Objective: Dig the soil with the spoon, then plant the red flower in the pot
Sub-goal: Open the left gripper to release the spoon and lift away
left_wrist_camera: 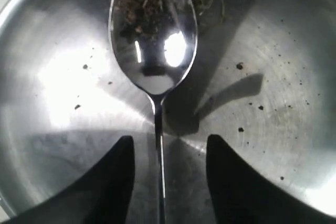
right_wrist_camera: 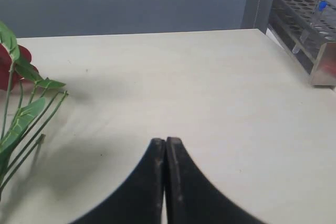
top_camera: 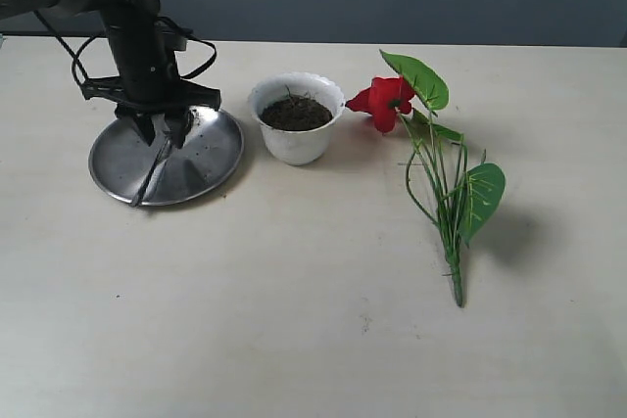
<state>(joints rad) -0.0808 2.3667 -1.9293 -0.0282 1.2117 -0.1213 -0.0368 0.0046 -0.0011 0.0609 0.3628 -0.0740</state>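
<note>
**A:** Where is the left hand point(left_wrist_camera: 169, 137) standing?

**B:** It is hanging over the steel plate point(top_camera: 220, 159), at 9 o'clock from the pot point(top_camera: 294, 144). Its fingers are standing apart, one on each side of the spoon point(left_wrist_camera: 153, 51), and I am not seeing them pinching the handle. The spoon is lying on the plate with crumbs clinging to its bowl.

**A:** Which way is the spoon running?

**B:** In the exterior view its handle is pointing toward 7 o'clock on the plate. The bowl end is hiding under the hand.

**A:** And the red flower point(top_camera: 385, 102)?

**B:** It is lying on the bench point(top_camera: 294, 340) at 3 o'clock from the pot, with the bloom just beside the rim. Its long axis is running from the bloom at 11 o'clock to the stem end at 5 o'clock. The soil point(top_camera: 295, 113) is sitting in the pot, with nothing planted yet.

**A:** Which arm is looking nearer?

**B:** I am judging the right one. The right hand point(right_wrist_camera: 166, 145) is showing only in its own camera, fingers pressed together on nothing, with the flower's leaves off to one side. It would need to part before taking the stem.

**A:** Any writing?

**B:** Pale lettering is showing on the left arm point(top_camera: 137, 46), too small to read. A rack point(right_wrist_camera: 307, 40) is standing on the bench, with no legible label.
</note>
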